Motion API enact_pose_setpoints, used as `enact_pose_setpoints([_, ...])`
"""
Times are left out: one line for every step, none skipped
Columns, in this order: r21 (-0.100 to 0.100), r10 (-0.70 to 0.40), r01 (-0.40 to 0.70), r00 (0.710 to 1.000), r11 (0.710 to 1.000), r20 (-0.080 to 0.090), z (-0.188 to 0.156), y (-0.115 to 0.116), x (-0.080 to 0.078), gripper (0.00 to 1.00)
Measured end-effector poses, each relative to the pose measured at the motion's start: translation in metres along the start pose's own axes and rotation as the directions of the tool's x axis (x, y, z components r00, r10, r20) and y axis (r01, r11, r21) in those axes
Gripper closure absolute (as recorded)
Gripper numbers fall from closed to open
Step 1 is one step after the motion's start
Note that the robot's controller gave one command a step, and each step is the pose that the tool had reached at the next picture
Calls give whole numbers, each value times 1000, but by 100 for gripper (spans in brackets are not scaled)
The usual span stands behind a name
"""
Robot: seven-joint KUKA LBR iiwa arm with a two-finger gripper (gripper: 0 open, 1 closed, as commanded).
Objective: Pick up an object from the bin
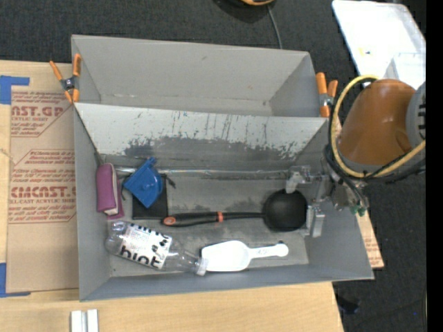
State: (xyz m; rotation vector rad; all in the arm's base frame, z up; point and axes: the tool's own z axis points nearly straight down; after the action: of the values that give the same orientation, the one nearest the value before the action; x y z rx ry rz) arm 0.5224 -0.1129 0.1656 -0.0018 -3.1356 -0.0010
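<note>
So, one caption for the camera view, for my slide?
Claw beside the bowl of the black ladle, at the right end of the bin.

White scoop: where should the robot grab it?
The white scoop lies flat. Probably best to grab its thin handle from straight above, pinching across it: it is narrow and points right with bare floor around, while the wide end sits by the bottle.

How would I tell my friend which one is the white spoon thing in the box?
Look in the grey bin, along the floor's near edge. Right of the clear bottle and just below the black ladle lies the white scoop. It is the only all-white thing there, its short handle pointing right.
</note>
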Motion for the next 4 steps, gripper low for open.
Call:
enact_pose_setpoints([1,-1,1,1000,1000,8,-4,1,-2,0])
enact_pose_setpoints([1,9,-9,1000,1000,12,66,21,-16,0])
enact_pose_setpoints([4,-15,15,1000,1000,17,97,29,9,0])
enact_pose_setpoints([2,-32,32,999,999,14,95,22,-38,0])
